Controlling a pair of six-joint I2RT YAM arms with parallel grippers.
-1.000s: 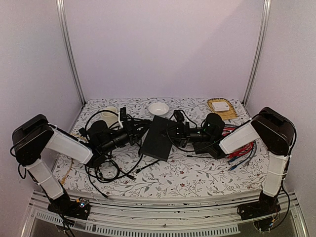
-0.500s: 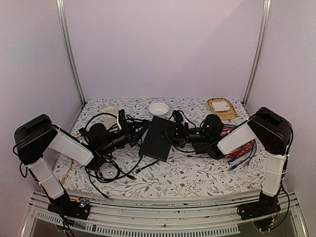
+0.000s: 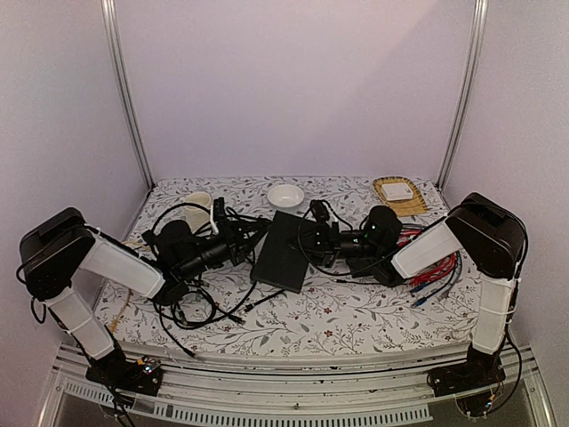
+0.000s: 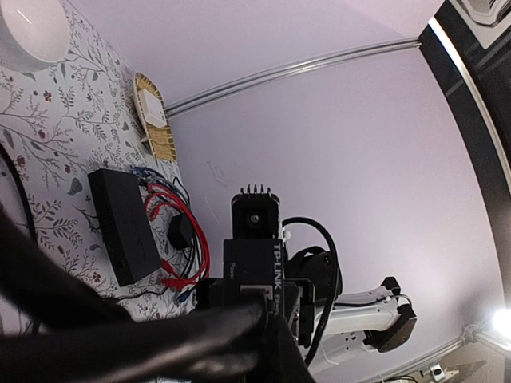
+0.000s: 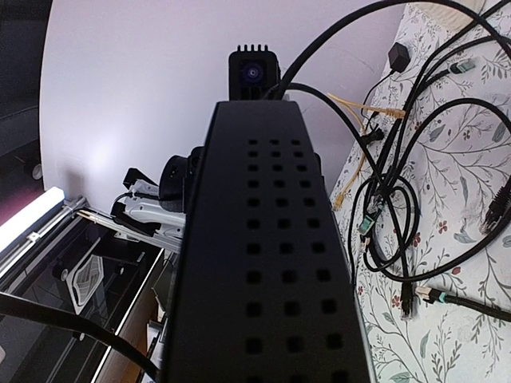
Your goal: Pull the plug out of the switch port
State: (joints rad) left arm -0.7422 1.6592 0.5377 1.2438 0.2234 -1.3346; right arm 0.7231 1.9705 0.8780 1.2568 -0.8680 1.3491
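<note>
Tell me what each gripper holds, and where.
Right gripper holds the switch by its right edge. Left gripper is shut at the opposite edge; contents unclear.

White bowl (image 3: 285, 195) far centre on floral cloth (image 3: 356, 313); wicker tray (image 3: 416, 207) far right; cup (image 3: 197, 205) far left; red cables (image 3: 437, 269) right; black cables (image 3: 200, 311) near left.

Left arm (image 3: 120, 265) and right arm (image 3: 428, 249) crowd the switch (image 3: 283, 251) from both sides, no way through there. Black cables (image 3: 191, 301) snarl the left front, red cables (image 3: 437, 267) clutter the right. Bare tablecloth (image 3: 347, 318) front centre is open; a bowl (image 3: 285, 195) sits just behind the switch.
</note>
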